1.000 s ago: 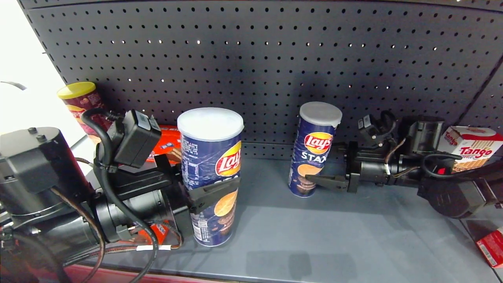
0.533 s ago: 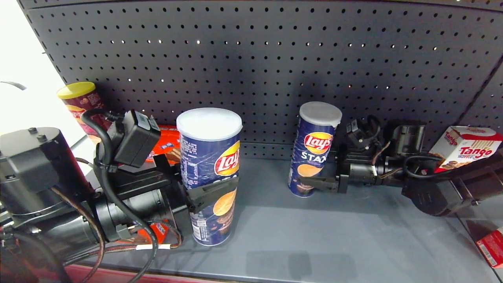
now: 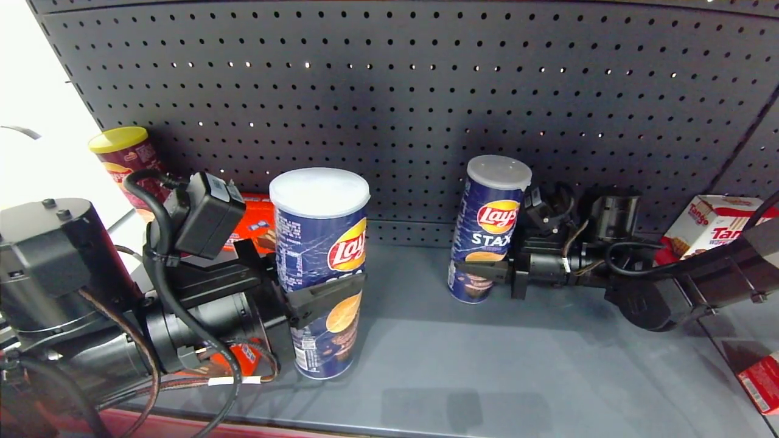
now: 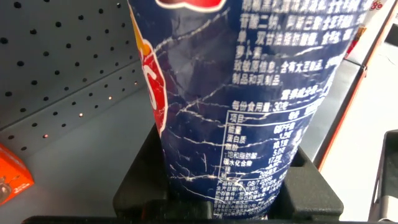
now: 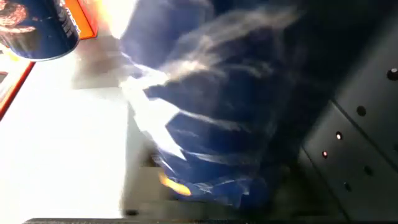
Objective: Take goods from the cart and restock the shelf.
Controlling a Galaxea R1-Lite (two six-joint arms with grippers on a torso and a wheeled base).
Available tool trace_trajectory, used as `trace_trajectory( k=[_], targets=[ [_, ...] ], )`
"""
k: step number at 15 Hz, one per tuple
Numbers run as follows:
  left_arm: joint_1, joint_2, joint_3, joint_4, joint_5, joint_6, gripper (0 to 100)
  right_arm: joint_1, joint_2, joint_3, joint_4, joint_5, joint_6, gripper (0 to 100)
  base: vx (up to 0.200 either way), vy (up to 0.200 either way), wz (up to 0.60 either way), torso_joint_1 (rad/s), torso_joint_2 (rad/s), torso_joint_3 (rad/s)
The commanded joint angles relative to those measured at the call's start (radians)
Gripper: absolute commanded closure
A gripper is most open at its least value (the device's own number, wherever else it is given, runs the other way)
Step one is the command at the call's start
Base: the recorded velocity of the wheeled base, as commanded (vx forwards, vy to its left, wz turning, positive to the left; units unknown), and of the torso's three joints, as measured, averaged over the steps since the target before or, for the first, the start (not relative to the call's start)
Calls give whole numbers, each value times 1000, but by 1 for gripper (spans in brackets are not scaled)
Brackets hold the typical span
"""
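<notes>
Reaching farther in along the shelf (image 3: 487, 377), the right arm has slid leftward, so the right gripper (image 3: 481, 271) now sits closer around the far can (image 3: 493, 225), which has tipped a little, its white lid leaning toward the arm. One dark finger (image 3: 487, 271) crosses the front of that can low down and the other is hidden behind it; whether the two are pressing the can or merely straddling it I cannot tell. The far can stands near the pegboard (image 3: 426, 91) at the back of the shelf. The near can (image 3: 319, 243) has drifted slightly to the left with the left arm. It stands upright at the front of the shelf, pinched at mid-height by the left gripper (image 3: 319, 295), whose black pads close on both sides of it in the left wrist view. Whether its base rests on the shelf is not clear. Behind the left arm a maroon can (image 3: 125, 158) with a yellow lid stands in the back left corner, with an orange pack (image 3: 258, 222) beside it. A wafer box (image 3: 709, 225) sits at the back right, partly behind the right arm, and a red box (image 3: 758, 380) lies at the right edge.
</notes>
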Motion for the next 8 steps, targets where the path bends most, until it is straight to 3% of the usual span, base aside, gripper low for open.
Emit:
trace_trajectory(
  k=[1, 6, 8],
  targets=[
    [2, -1, 0, 0, 0, 0, 100, 1, -38, 24, 1, -2, 0, 100, 0, 0, 0, 0, 0, 0],
    [2, -1, 0, 0, 0, 0, 100, 32, -200, 168, 0, -91, 0, 100, 0, 0, 0, 0, 0, 0],
    [2, -1, -2, 0, 0, 0, 100, 64, -282, 285, -36, -128, 0, 100, 0, 0, 0, 0, 0, 0]
  ],
)
